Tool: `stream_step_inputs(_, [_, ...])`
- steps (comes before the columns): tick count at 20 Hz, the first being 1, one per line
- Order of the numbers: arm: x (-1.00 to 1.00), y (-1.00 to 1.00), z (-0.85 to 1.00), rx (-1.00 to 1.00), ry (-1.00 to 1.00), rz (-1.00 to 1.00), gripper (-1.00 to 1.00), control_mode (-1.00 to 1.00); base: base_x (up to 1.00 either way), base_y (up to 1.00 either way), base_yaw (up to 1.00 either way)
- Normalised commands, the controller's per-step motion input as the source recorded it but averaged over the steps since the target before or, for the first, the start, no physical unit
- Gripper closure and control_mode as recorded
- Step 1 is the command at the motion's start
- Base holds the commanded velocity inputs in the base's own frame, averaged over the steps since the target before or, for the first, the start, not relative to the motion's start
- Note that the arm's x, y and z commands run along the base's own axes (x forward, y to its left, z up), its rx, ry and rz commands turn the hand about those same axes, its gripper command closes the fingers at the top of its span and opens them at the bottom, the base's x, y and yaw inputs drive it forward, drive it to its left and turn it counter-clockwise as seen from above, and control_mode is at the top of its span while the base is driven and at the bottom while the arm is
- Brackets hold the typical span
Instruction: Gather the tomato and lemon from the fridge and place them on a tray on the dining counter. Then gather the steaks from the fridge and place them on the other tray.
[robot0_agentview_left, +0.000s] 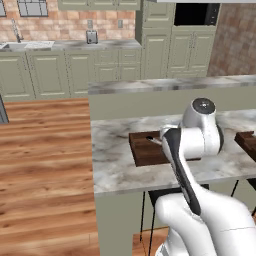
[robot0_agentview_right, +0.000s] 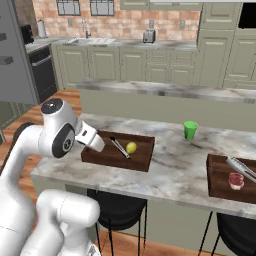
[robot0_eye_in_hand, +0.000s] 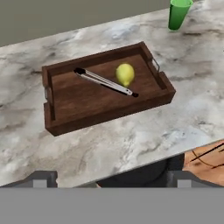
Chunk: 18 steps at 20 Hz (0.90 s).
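Note:
The lemon (robot0_eye_in_hand: 125, 74) lies in a dark wooden tray (robot0_eye_in_hand: 100, 114) on the marbled dining counter (robot0_eye_in_hand: 131, 142), beside metal tongs (robot0_eye_in_hand: 105, 82). My gripper (robot0_eye_in_hand: 113, 178) hovers above the counter's near edge, back from the tray, open with nothing between its wide-apart fingertips. From the right base, the lemon (robot0_agentview_right: 131, 147) sits in the left tray (robot0_agentview_right: 135, 162), just past my hand. A second tray (robot0_agentview_right: 220, 187) at the right holds one red-pink steak (robot0_agentview_right: 236, 181) and tongs (robot0_agentview_right: 242, 169). In the left base view my arm covers much of the left tray (robot0_agentview_left: 145, 152). The tomato is out of view. The grey fridge (robot0_agentview_right: 15, 65) stands far left.
A green cup (robot0_agentview_right: 190, 130) stands on the counter between the two trays. Black stools (robot0_agentview_right: 117, 205) are tucked under the counter's near edge. A raised ledge (robot0_agentview_right: 165, 91) runs along the counter's far side. Green wall cabinets with a sink (robot0_agentview_right: 95, 41) line the back wall.

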Motion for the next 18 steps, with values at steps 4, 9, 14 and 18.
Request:
stream_step_inputs(4, [-1.0, 0.17, 0.1, 0.0, -0.18, 0.0, -1.0, -1.0, 0.0, 0.0, 0.0])
stream_step_inputs(9, [-0.8, 0.01, 0.0, 0.0, -0.12, 0.0, -1.0, -1.0, 0.0, 0.0, 0.0])
stream_step_inputs(14, [-0.04, 0.0, 0.0, 0.0, 0.0, 0.0, -1.0, -1.0, 0.0, 0.0, 0.0])
stream_step_inputs(18, [-0.01, 0.0, 0.0, 0.0, 0.0, 0.0, -1.0, -1.0, 0.0, 0.0, 0.0])
